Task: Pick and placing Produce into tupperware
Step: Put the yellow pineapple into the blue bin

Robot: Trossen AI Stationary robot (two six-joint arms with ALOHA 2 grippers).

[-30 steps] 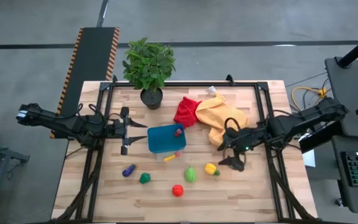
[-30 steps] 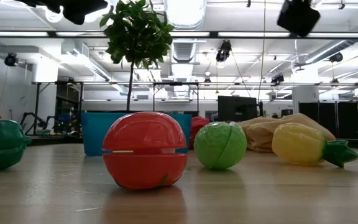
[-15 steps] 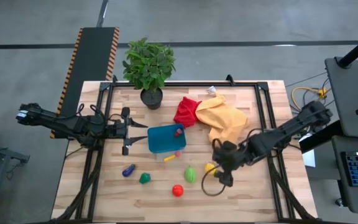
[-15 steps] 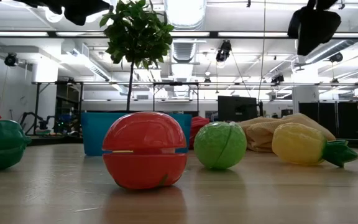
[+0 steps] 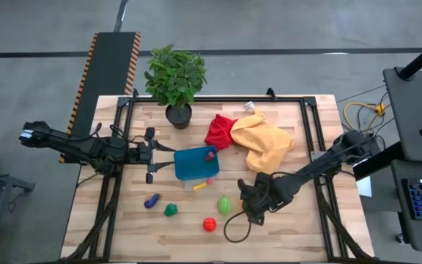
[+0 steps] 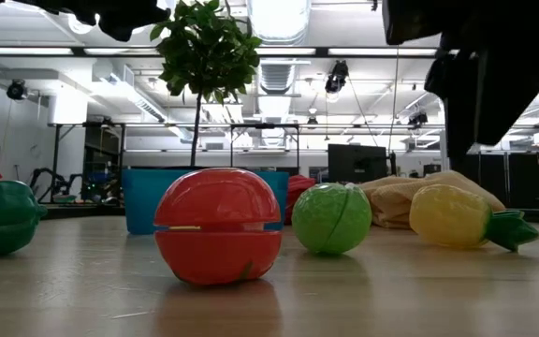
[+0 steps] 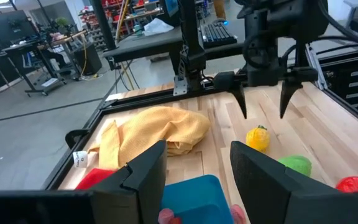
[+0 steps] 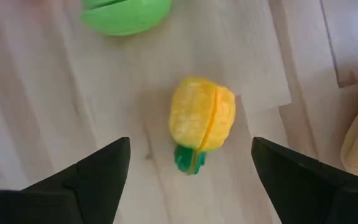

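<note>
The teal-blue tupperware (image 5: 193, 164) sits mid-table with a small red piece (image 5: 209, 155) inside. My right gripper (image 5: 250, 199) hovers open, fingers pointing down, straight over the yellow toy fruit with a green end (image 8: 202, 118), which lies on the wood; the fingers stand on either side of it without touching. The left wrist view shows the same gripper (image 7: 263, 106) above the fruit (image 7: 258, 138). My left gripper (image 5: 150, 155) waits open just left of the tupperware (image 7: 191, 196).
On the near part of the table lie a green round fruit (image 5: 224, 205), a red tomato (image 5: 209, 224), a green pepper (image 5: 170, 210) and a purple eggplant (image 5: 151, 200). A red cloth (image 5: 220, 130), a yellow cloth (image 5: 266, 141) and a potted plant (image 5: 176, 77) stand farther back.
My right gripper has swung from beside the yellow cloth toward the table's left and near edge, coming over the yellow fruit, and has dropped lower in the low view. It has stayed open. The produce has not moved.
</note>
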